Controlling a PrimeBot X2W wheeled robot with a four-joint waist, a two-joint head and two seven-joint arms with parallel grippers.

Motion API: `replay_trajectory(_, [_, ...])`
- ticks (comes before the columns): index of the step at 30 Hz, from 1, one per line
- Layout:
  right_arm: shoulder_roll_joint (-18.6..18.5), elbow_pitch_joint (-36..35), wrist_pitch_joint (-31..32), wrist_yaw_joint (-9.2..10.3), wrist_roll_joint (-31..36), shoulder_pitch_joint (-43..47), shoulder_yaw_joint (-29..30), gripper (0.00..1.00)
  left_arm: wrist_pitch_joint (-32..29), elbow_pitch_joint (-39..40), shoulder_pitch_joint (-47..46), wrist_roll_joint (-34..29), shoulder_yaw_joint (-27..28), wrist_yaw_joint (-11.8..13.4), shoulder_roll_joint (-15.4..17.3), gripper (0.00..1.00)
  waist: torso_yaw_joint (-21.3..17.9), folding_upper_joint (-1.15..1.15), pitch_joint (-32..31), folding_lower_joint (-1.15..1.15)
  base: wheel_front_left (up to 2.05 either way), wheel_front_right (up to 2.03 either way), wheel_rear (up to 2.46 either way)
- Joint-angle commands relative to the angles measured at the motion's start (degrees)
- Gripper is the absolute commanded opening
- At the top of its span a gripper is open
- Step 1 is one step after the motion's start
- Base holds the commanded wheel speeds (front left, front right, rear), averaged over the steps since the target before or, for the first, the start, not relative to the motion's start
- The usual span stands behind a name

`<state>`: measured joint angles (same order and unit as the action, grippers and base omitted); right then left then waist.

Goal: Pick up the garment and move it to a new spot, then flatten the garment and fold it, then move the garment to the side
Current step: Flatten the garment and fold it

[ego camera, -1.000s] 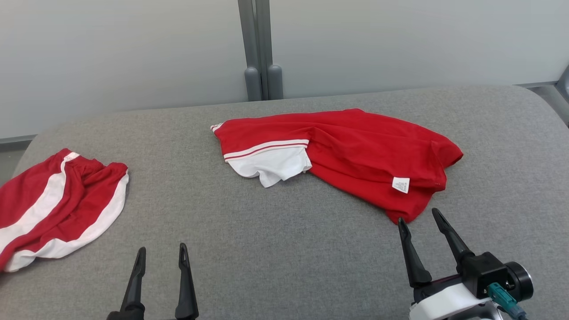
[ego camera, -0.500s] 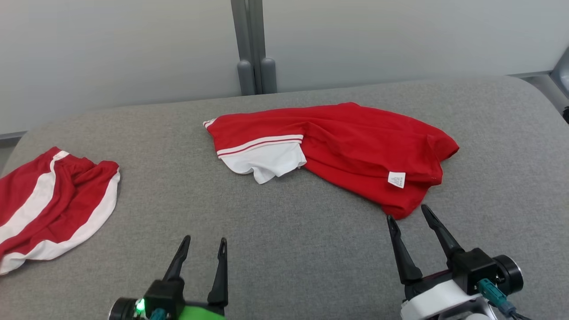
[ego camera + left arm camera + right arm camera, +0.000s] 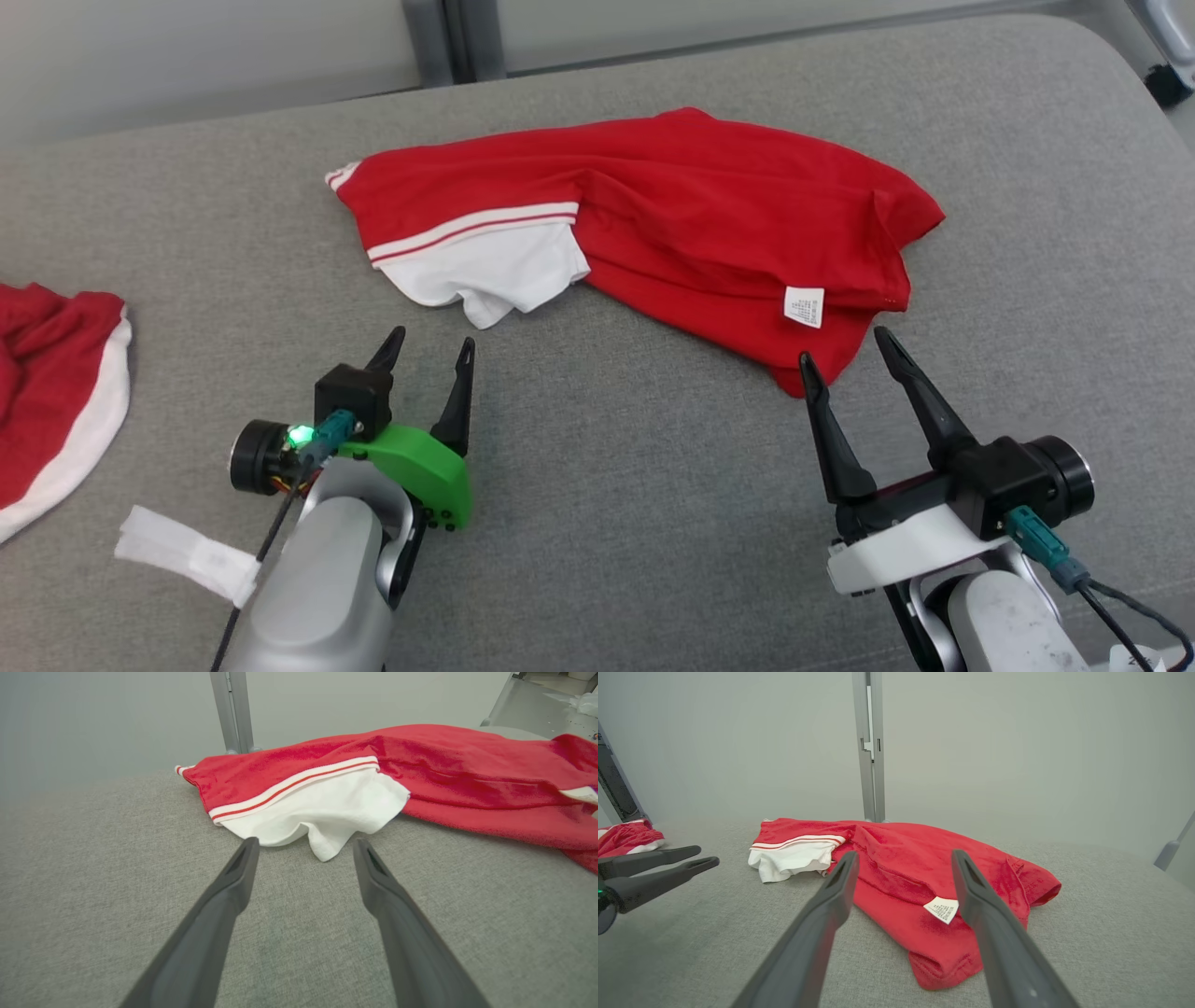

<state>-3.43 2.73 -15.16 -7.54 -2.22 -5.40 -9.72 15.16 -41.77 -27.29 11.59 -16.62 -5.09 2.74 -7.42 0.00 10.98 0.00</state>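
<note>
A crumpled red garment (image 3: 691,215) with a white, red-striped sleeve (image 3: 485,266) and a small white label (image 3: 804,306) lies across the middle of the grey surface (image 3: 607,485). My left gripper (image 3: 431,343) is open just short of the white sleeve (image 3: 327,816), touching nothing. Open too, my right gripper (image 3: 842,343) points at the garment's near red corner (image 3: 943,956), its tips level with the hem. In the right wrist view the left gripper (image 3: 703,855) enters from the left, and the label (image 3: 942,909) lies between my right fingers.
A second red and white garment (image 3: 56,392) lies at the surface's left edge. A white tag (image 3: 187,553) hangs off my left forearm. A grey post (image 3: 448,42) and pale wall stand behind the surface's far edge. Bare grey cloth stretches between the two grippers.
The head camera has tilted down, shifting the whole picture. The left gripper has reached forward from the bottom edge up to the white sleeve, while the right has moved only a little, still by the red corner.
</note>
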Motion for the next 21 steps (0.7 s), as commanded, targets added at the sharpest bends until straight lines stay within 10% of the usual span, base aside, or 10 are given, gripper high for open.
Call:
replay_trajectory(1, [0.0,-0.3,0.0,0.10,-0.1,-1.2,0.1,1.00,0.0,-2.0,-2.3,1.0,0.3,-0.4,0.3,1.00,-4.6,0.00,5.8,0.00,0.00,0.00,0.00])
replay_trajectory(11, [0.4,-0.6,0.0,0.10,-0.4,-2.8,1.0,1.00,0.0,-11.1,-9.9,1.9,1.0,-1.2,0.3,1.00,-7.2,0.00,8.4,0.00,0.00,0.00,0.00])
replay_trajectory(17, [0.5,-0.6,0.0,0.10,-0.3,-2.9,1.0,1.00,0.0,-10.5,-10.2,1.9,2.7,-0.6,0.3,0.00,-7.0,0.00,8.5,0.00,0.00,0.00,0.00])
replay_trajectory(21, [0.5,-0.7,0.0,0.10,-0.1,-2.8,1.4,1.00,0.0,-10.1,-8.9,2.7,3.6,-1.2,0.4,0.00,-6.2,0.00,8.4,0.00,0.00,0.00,0.00])
